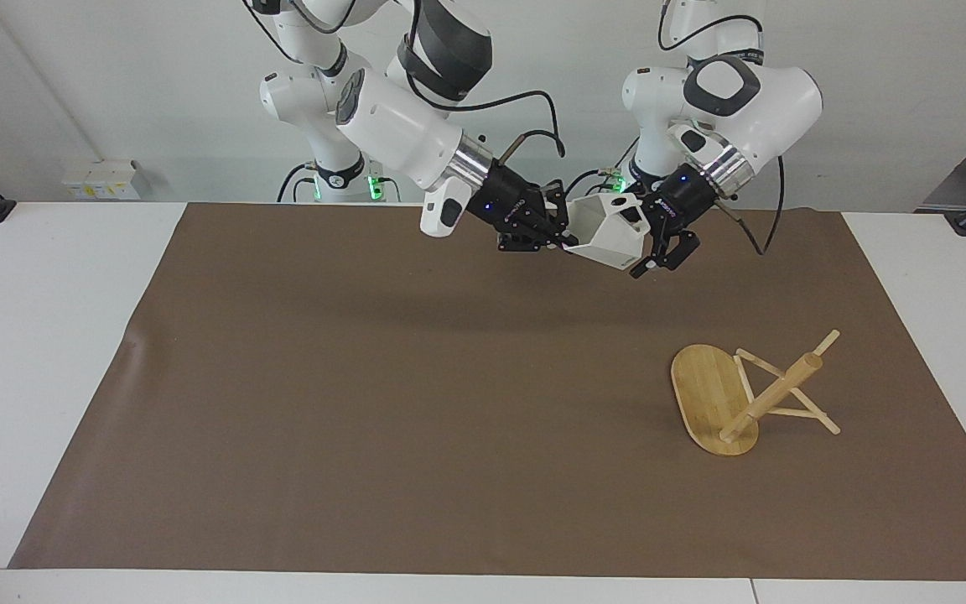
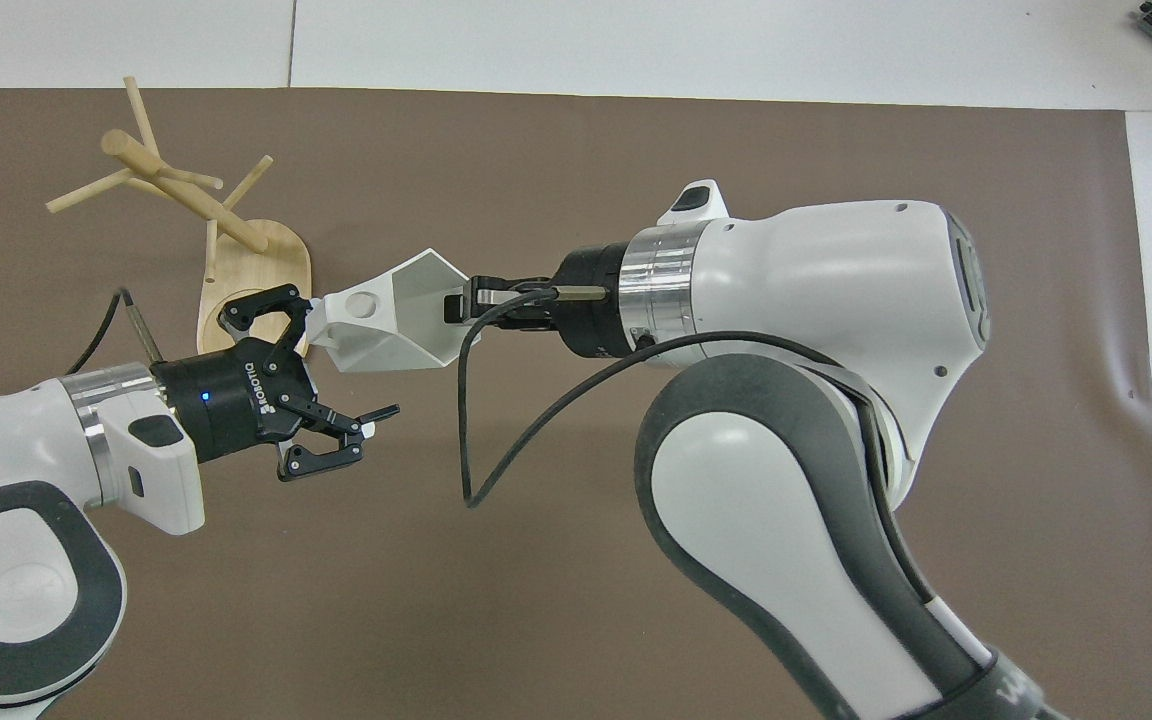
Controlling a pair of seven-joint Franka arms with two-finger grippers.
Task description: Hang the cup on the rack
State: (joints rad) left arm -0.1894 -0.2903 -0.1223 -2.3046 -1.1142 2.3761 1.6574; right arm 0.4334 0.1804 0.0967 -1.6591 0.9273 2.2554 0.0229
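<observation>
- The right pincer (image 1: 565, 237) is gripping the white cup (image 1: 605, 232) by its rim, fingers clamped together on the wall, holding it up in the air over the brown mat (image 1: 366, 403) near the table's (image 1: 47, 335) edge on the robots' side.
- The cup is lying on its side, open mouth toward the right arm, handle with the round hole pointing at the left arm.
- The left pincer (image 2: 336, 375) is hanging right beside the cup's handle end, fingers spread wide apart; one fingertip (image 2: 304, 303) is right at the handle, and contact is too close to call.
- The wooden rack (image 1: 747, 394) is standing upright on the mat, toward the left arm's end of the table, pegs sticking out sideways.
</observation>
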